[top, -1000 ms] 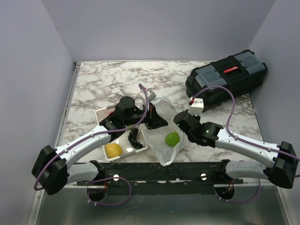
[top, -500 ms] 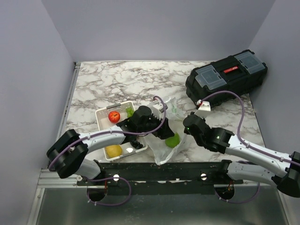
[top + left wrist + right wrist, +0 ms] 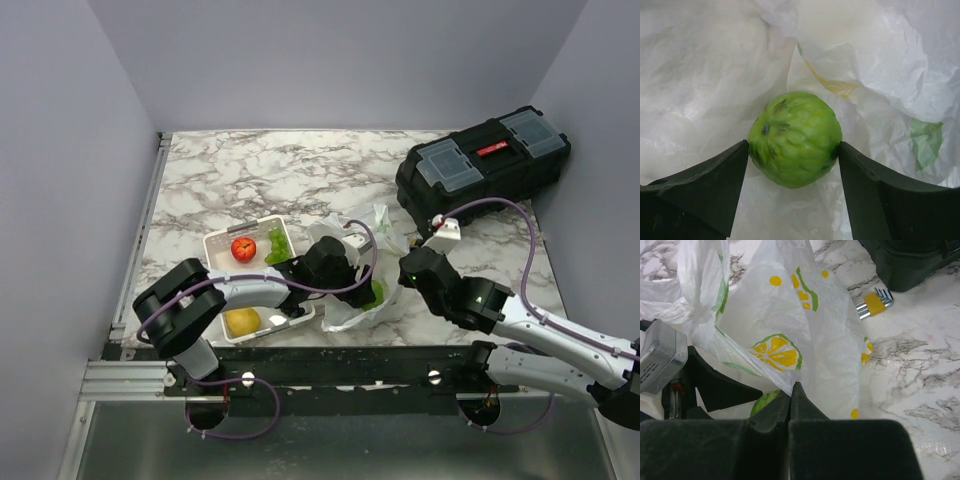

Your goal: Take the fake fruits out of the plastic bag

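Observation:
A round green fruit (image 3: pixel 795 139) lies inside the plastic bag (image 3: pixel 700 75) in the left wrist view. My left gripper (image 3: pixel 793 145) is open, with one fingertip on each side of the fruit. From above, the left gripper (image 3: pixel 360 285) reaches into the crinkled white bag (image 3: pixel 372 232), and the green fruit (image 3: pixel 376 292) shows at its tip. My right gripper (image 3: pixel 791 386) is shut on a fold of the bag (image 3: pixel 790 315), holding its edge up. Light-green grapes (image 3: pixel 277 243) lie in the tray.
The white tray (image 3: pixel 211 243) left of the bag also holds a red apple (image 3: pixel 243 249) and a yellow fruit (image 3: pixel 241 321). A black toolbox (image 3: pixel 483 168) stands at the back right. A set of hex keys (image 3: pixel 872 303) lies on the marble beside the bag.
My left arm moved down into the bag from just above it, and its gripper opened around the green fruit. The right gripper stayed shut on the bag and barely moved.

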`<state>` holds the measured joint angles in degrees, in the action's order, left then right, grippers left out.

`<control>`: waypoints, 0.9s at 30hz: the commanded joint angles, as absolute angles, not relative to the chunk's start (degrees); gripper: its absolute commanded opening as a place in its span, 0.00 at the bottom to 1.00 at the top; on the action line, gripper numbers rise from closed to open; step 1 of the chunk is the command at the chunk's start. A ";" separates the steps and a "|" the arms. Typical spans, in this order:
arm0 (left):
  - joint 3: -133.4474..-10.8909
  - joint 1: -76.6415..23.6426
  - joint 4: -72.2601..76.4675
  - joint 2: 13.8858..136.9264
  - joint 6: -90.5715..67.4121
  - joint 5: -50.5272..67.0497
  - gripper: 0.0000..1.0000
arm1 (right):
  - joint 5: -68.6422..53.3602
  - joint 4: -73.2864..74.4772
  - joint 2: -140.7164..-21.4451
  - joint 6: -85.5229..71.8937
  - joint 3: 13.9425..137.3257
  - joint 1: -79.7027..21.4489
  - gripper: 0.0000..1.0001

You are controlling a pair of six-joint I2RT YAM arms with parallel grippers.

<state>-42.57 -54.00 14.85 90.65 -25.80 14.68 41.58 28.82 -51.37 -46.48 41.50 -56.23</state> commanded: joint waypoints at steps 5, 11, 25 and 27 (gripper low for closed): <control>-49.02 -54.06 15.35 94.78 -23.62 10.33 0.51 | 42.39 29.58 -50.39 -47.92 38.70 -56.03 0.01; -47.57 -53.96 15.94 89.52 -25.14 11.24 0.20 | 42.89 29.59 -51.46 -48.30 38.41 -56.07 0.01; -43.34 -53.61 12.52 76.46 -26.26 10.03 0.00 | 44.27 30.09 -51.06 -47.81 39.29 -56.10 0.01; -42.97 -53.45 11.51 73.90 -25.83 12.46 0.00 | 45.24 30.15 -51.32 -48.08 39.37 -56.03 0.01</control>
